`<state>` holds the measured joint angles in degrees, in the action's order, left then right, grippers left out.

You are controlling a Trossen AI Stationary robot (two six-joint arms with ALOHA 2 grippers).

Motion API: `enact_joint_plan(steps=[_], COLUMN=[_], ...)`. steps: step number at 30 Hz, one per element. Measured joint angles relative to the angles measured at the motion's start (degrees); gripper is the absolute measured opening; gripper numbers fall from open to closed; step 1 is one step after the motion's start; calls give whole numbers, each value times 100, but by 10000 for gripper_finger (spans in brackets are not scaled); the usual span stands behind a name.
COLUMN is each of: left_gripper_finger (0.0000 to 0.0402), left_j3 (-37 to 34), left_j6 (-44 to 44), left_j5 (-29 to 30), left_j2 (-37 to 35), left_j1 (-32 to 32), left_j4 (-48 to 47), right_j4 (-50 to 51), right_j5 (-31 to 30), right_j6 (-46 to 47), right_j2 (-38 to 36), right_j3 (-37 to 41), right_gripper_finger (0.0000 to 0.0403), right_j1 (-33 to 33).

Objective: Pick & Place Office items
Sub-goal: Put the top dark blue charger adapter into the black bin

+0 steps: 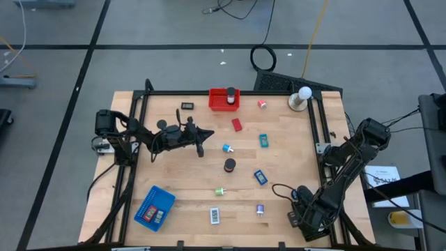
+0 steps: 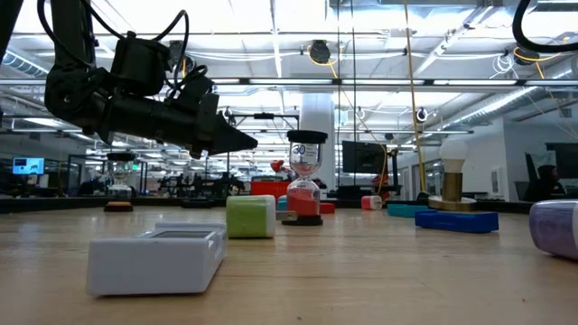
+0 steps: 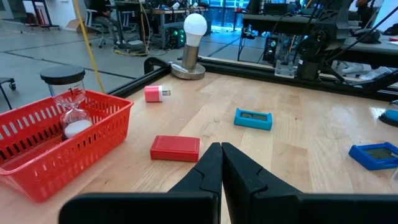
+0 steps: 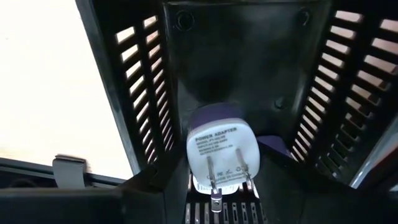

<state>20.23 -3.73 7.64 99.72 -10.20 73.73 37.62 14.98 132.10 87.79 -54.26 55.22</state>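
A red rectangular block (image 3: 175, 148) lies flat on the table just ahead of my left gripper (image 3: 221, 163), its long axis running crosswise to my pinched-together, empty fingers, with the red basket (image 3: 93, 134) close beside it. My left arm, reaching in above the table's middle, is far nearer this piece than my right. My right gripper (image 4: 221, 186) sits low in a black slatted tray (image 4: 323, 124) at the table's near right corner, open around a white-and-purple power adapter (image 4: 219, 149), prongs outward.
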Motion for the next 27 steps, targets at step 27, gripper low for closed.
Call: enact_joint_plan(steps=[27], left_gripper_finger=[5], left_j3=[-1], left_j6=[8], left_j5=[-2], left_j2=[0], left_j1=[0], left_j4=[-4], right_j4=[287], right_j5=[-290], right_j6=[-393], right_j2=[-449], right_j3=[26], right_gripper_finger=[155], right_j1=[0])
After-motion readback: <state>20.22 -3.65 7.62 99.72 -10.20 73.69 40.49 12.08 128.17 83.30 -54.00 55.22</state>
